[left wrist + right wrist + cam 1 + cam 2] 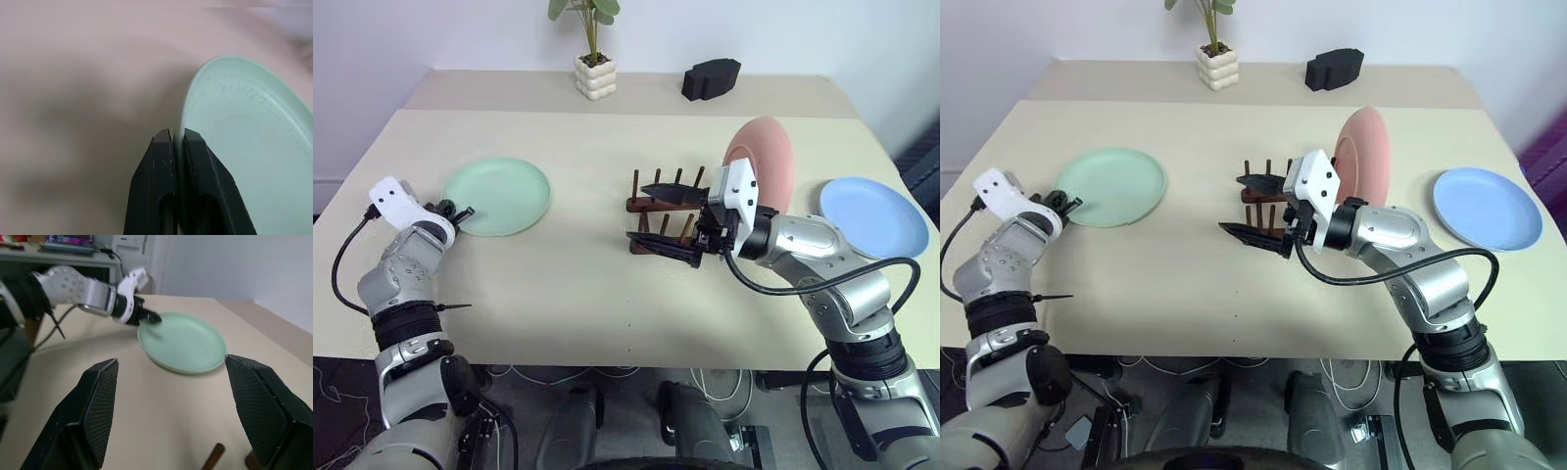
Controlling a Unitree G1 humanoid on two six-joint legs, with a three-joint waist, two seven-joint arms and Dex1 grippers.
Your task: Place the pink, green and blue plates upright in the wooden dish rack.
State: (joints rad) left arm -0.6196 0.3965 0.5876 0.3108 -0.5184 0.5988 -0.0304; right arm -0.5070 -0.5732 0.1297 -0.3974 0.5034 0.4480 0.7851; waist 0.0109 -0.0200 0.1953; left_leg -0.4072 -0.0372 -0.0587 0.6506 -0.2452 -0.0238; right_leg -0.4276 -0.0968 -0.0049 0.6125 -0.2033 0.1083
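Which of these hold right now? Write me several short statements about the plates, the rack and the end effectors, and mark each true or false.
1. The pink plate stands upright at the wooden dish rack. True.
2. The blue plate is already in the rack. False: it lies flat on the table, to the robot's right of the rack.
3. The left end effector is shut on the green plate's rim. True.
4. The right end effector grips the pink plate. False: it is open, holding nothing, in front of the rack.
5. The green plate lies on the blue plate. False: they lie far apart.
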